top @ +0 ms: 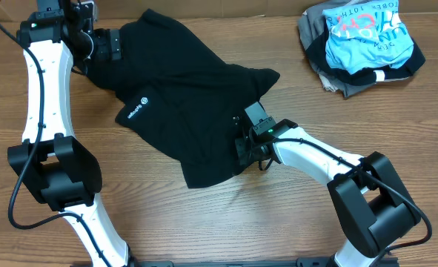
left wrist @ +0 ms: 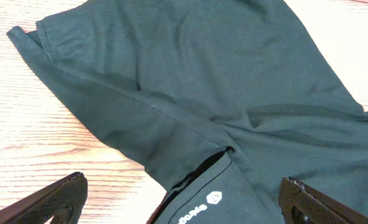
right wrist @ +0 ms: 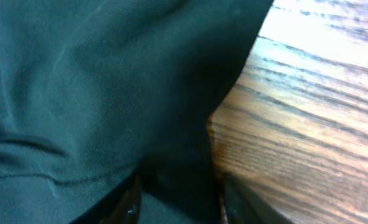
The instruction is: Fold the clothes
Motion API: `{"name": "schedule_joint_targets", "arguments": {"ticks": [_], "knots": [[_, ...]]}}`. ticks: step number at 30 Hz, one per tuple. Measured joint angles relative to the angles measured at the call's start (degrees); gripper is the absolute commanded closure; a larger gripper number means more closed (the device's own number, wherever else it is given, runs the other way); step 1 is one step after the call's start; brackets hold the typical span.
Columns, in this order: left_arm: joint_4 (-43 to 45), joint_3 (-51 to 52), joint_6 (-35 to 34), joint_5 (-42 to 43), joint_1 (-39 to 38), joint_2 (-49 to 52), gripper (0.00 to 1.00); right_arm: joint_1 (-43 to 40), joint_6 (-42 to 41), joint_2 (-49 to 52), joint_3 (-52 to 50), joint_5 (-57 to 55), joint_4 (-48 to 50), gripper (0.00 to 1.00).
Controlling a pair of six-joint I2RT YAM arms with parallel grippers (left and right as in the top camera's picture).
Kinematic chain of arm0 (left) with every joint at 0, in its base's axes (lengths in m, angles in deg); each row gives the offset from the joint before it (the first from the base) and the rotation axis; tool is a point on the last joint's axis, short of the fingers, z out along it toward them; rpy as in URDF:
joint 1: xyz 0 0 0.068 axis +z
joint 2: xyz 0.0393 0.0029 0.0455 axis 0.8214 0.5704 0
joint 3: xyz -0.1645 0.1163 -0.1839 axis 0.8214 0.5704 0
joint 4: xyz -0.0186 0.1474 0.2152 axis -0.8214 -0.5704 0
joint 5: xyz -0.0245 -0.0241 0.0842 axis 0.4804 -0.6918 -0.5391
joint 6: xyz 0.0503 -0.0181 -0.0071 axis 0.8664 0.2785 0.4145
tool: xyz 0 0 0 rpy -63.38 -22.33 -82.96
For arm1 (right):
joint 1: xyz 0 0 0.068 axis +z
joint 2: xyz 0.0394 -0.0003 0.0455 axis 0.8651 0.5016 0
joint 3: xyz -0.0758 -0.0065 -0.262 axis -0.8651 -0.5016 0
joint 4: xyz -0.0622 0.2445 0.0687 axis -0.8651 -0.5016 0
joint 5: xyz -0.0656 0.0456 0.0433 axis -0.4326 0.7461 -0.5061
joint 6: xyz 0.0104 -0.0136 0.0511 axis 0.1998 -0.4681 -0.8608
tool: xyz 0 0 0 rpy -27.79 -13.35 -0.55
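Because the black garment [top: 181, 81] lay rumpled and slantwise on the wooden table [top: 204, 222] rather than flat, the two arms stood at opposite sides of it, seemingly so the cloth could be drawn out before any fold was made. The left gripper [left wrist: 182, 186] hung over one end with its fingers [left wrist: 59, 199] spread as wide as they would go and touching nothing. A seam and a turned-over flap ran ahead of the fingertips, and the white logo [left wrist: 208, 200] sat between them, close in under the wrist. The right gripper [right wrist: 179, 193] was down low at the garment's other edge, where cloth met bare wood. Its fingers [right wrist: 129, 205] stood partly apart with a ridge of the black fabric lying between them, more cloth ahead of the tips and bare table off to one side. Whether the pads had bitten on that ridge could not be told. Such a low placement at the rim looked suited to pinching a single edge, not a bunch. A light-blue shirt [top: 370, 37] heaped with a grey garment [top: 315, 30] lay well away from both sets of fingers, and folding itself appeared not yet begun
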Motion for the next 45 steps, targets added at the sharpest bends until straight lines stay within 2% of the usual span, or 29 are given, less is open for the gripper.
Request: {"name": "schedule_joint_targets", "arguments": {"ticks": [10,21,31,40,45], "knots": [[-0.04,0.00,0.00,-0.42,0.00,0.00,0.00,-0.28,-2.82,0.39,-0.02,-0.07,-0.02,0.96],[-0.96,0.00,0.00,-0.68,0.00,0.00,0.00,-7.13,-6.86,0.37,0.24,2.84,-4.48,0.96],[-2.40,0.02,0.02,-1.92,0.00,0.00,0.00,-20.98,-7.30,0.22,0.37,4.74,-7.87,0.96],[-5.03,0.02,0.02,-2.32,-0.02,0.00,0.00,-36.46,-4.09,0.24,0.35,4.46,-4.81,0.96],[-6.32,0.50,0.02,-2.32,-0.11,0.00,0.00,-41.86,-2.58,0.42,0.31,4.96,-3.15,0.91]]}}
